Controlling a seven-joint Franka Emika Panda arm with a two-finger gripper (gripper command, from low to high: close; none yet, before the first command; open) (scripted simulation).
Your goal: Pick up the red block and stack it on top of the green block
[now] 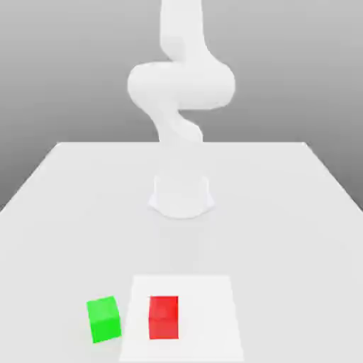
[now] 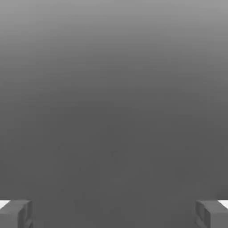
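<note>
The red block (image 1: pixel 164 317) rests on a white square patch (image 1: pixel 213 326) near the bottom of the exterior view. Just to its left in the exterior view, the green block (image 1: pixel 103 319) sits on the bare table, a small gap apart from the red one. In the hand view my gripper (image 2: pixel 114 213) is open, with its two grey fingertips (image 2: pixel 15 213) far apart and nothing between them; behind them is plain grey background. The white arm (image 1: pixel 181 85) rises from its base (image 1: pixel 181 195) at the table's middle and bends out of the exterior view at the top.
The white table (image 1: pixel 71 213) stretches wide on both sides of the arm's base. Its front edge lies out of view below the two blocks.
</note>
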